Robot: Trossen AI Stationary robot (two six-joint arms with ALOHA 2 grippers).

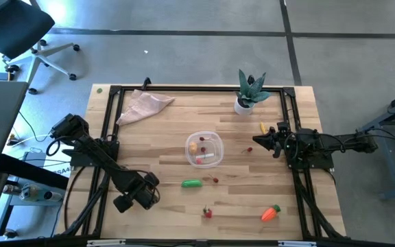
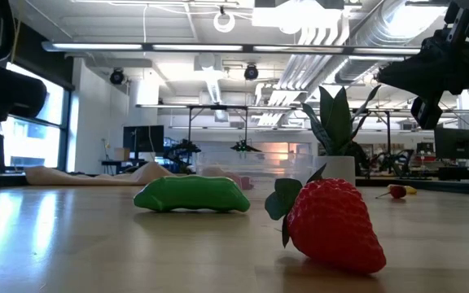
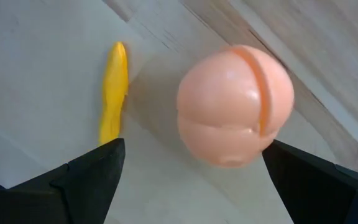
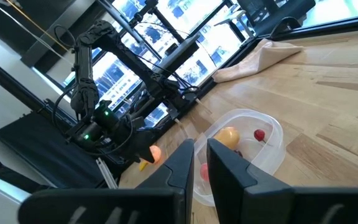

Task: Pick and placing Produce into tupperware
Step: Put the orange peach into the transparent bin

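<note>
some toys sit in the tupperware [image 1: 204, 149]; the pepper [image 1: 192, 183], strawberry [image 1: 208, 213] and carrot [image 1: 271, 213] wait. the left gripper [image 1: 145, 194] is open, the right gripper [image 1: 258, 140] closed and empty.

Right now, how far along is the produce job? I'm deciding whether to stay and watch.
Done: the clear container already holds a few pieces.
In hand: nothing is gripped. The left gripper is open over a peach-coloured ball beside a yellow piece. The right gripper is shut and empty, near the container.
Left: the green pepper, strawberry and carrot lie on the table.
</note>
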